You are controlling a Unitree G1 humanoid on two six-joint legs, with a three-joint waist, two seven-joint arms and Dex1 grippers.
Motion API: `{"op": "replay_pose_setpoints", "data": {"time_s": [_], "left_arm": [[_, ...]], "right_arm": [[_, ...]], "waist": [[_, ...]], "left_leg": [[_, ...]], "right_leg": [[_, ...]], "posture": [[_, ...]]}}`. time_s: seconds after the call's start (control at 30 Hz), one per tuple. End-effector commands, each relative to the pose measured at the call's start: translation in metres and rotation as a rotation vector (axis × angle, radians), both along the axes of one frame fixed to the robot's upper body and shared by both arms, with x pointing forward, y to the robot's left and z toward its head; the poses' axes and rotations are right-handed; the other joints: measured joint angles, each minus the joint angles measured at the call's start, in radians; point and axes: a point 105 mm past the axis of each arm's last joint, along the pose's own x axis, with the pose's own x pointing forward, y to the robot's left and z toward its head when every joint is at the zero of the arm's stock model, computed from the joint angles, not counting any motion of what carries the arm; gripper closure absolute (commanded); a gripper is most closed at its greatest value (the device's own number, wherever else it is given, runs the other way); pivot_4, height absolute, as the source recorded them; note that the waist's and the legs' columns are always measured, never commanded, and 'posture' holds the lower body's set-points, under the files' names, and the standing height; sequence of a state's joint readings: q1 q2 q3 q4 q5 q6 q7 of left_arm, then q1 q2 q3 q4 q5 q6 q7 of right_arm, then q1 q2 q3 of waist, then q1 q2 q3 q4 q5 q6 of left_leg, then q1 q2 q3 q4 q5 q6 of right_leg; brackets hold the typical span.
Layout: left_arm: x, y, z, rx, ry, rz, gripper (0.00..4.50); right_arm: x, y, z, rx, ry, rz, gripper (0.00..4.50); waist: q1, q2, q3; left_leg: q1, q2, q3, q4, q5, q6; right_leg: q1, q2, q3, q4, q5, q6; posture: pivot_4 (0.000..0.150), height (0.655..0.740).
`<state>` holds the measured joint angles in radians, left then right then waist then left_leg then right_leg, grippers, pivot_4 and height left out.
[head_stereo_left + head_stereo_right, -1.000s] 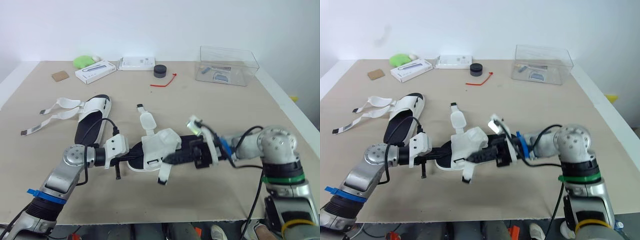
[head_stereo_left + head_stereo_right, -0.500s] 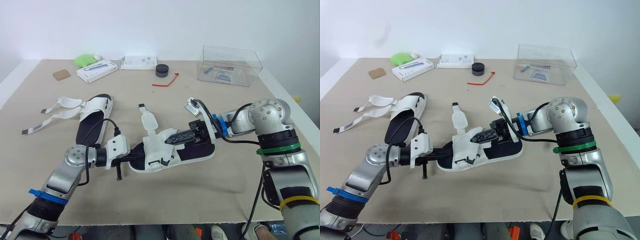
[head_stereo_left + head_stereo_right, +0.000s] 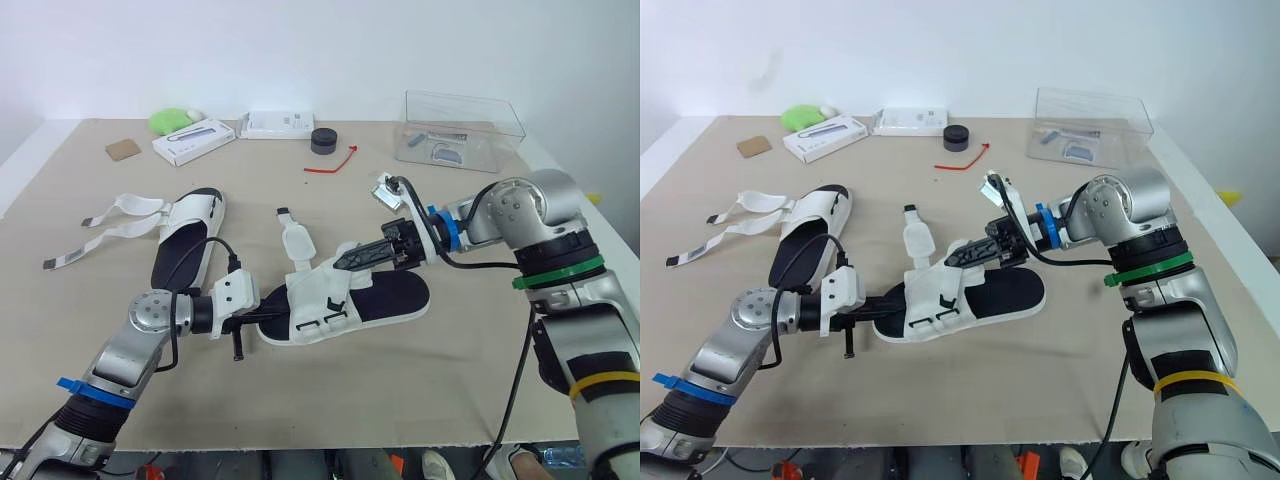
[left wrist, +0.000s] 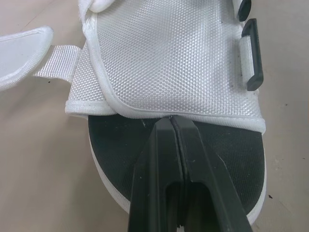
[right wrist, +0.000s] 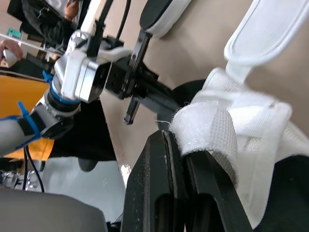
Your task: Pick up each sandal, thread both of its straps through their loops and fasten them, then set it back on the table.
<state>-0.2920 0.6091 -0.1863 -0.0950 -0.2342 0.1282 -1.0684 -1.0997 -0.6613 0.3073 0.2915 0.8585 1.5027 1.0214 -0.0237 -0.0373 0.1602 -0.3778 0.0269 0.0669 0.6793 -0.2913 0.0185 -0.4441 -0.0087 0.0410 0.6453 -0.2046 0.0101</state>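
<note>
At table [image 3: 420, 390] middle, near sandal [image 3: 390, 298] now lies flat, no longer tipped up. Right gripper [image 3: 343, 265] pinches strap [image 5: 207, 137], has pulled it up and back. Left gripper [image 4: 172, 122] pressed together at flap [image 4: 169, 58] edge. Threading comes next; far sandal [image 3: 185, 245] waits.

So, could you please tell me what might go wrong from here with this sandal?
The right gripper pinches just the folded end of the strap, so a firmer pull might slip it free. The left gripper grips the sandal only at the hem of its white upper, so the sandal could twist or drag.
</note>
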Motion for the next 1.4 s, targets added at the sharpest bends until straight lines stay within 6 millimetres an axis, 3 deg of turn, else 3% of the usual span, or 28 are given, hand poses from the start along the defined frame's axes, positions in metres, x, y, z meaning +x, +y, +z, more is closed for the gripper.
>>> {"op": "replay_pose_setpoints", "data": {"time_s": [0.03,0.5,0.87,1.4], "left_arm": [[0.0,0.002,0.0,0.016,-0.002,0.001,4.5],[-0.001,0.002,-0.002,0.023,0.0,-0.003,4.5],[-0.001,0.004,-0.005,0.027,0.002,0.005,4.5],[-0.001,0.003,-0.007,0.029,0.001,0.009,4.5]], "right_arm": [[-0.005,-0.001,0.003,0.002,-0.009,0.021,4.43],[0.012,-0.004,-0.014,-0.06,-0.051,-0.004,4.43],[0.004,-0.003,-0.024,-0.1,-0.041,0.069,4.43],[-0.014,0.015,-0.008,-0.063,-0.141,0.182,4.43]], "waist": [[0.0,0.0,0.0],[0.0,0.0,0.0],[0.0,0.0,0.0],[-0.001,0.0,0.0]], "left_leg": [[0.0,0.0,0.0,0.0,0.0,0.0],[0.0,0.0,0.0,0.0,0.0,0.0],[0.0,0.0,0.0,0.0,0.0,0.0],[0.0,0.001,-0.001,0.0,-0.001,0.0]], "right_leg": [[0.0,0.0,0.0,0.0,0.0,0.0],[0.0,0.0,0.0,0.0,0.0,0.0],[0.0,0.0,0.0,0.0,0.0,0.0],[0.0,0.001,-0.002,0.0,-0.001,-0.002]], "posture": [[0.15,0.74],[0.15,0.74],[0.15,0.74],[0.15,0.74]]}}
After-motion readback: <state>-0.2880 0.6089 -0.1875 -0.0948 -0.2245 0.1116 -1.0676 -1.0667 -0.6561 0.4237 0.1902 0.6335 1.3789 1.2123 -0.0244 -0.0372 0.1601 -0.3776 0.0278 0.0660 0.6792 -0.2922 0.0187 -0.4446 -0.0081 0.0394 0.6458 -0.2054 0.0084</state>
